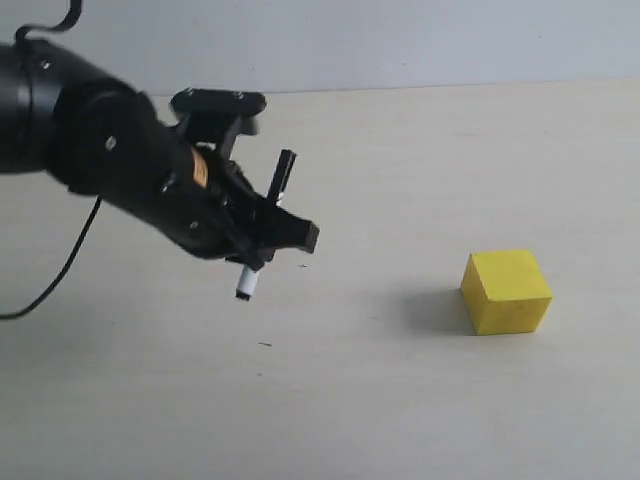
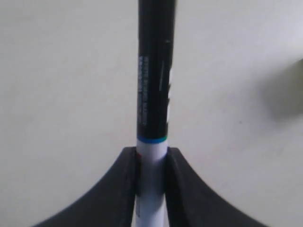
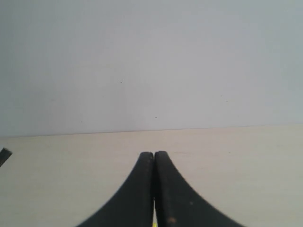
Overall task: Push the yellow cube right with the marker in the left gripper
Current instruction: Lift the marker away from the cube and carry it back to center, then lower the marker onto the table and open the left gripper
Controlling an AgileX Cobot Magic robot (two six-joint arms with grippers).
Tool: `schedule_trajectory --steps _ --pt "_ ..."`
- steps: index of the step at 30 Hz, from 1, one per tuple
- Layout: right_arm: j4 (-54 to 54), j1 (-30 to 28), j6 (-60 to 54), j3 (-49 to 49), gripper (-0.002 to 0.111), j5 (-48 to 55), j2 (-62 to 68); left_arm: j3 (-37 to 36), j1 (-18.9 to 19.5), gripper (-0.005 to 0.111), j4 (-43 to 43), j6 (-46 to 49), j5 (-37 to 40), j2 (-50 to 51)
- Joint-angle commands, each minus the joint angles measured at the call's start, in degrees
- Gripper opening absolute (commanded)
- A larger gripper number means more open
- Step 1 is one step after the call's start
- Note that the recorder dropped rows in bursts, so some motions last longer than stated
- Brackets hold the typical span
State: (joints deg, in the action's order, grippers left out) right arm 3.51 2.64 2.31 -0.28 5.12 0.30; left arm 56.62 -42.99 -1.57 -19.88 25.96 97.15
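Observation:
The yellow cube (image 1: pixel 507 291) rests on the pale table at the right of the exterior view. My left gripper (image 1: pixel 262 240) hangs above the table well to the cube's left, apart from it, and is shut on the marker (image 1: pixel 267 222). The marker's black upper half sticks up past the fingers and its white barrel with black end points down toward the table. In the left wrist view the marker (image 2: pixel 154 90) runs straight out between the black fingers (image 2: pixel 120 189). My right gripper (image 3: pixel 154 154) is shut with nothing held; a sliver of yellow shows through the slit low between its fingers.
A black cable (image 1: pixel 60 270) trails over the table at the far left. The table's far edge meets a pale wall (image 1: pixel 400 40). A blurred dark patch (image 2: pixel 289 92) lies at one edge of the left wrist view.

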Motion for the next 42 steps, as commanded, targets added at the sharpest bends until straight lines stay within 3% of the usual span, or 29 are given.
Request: schedule_trajectory --steps 1,7,14,25,42 --pt "-0.01 -0.05 -0.09 0.28 0.0 -0.3 -0.3 -3.5 -0.31 0.0 -3.37 -4.21 4.19 -0.53" --pt "-0.01 -0.05 -0.09 0.28 0.0 -0.3 -0.3 -2.83 -0.31 0.0 -7.22 -12.69 2.71 2.44" --pt "-0.01 -0.05 -0.09 0.28 0.0 -0.3 -0.3 4.83 -0.64 0.0 -14.87 -11.68 1.94 9.4" --pt "-0.01 -0.05 -0.09 0.28 0.0 -0.3 -0.3 16.68 -1.09 0.0 -15.26 -9.07 7.24 20.76" --pt "-0.01 -0.05 -0.09 0.28 0.0 -0.3 -0.3 18.7 1.81 0.0 -13.96 -10.58 10.57 22.59"
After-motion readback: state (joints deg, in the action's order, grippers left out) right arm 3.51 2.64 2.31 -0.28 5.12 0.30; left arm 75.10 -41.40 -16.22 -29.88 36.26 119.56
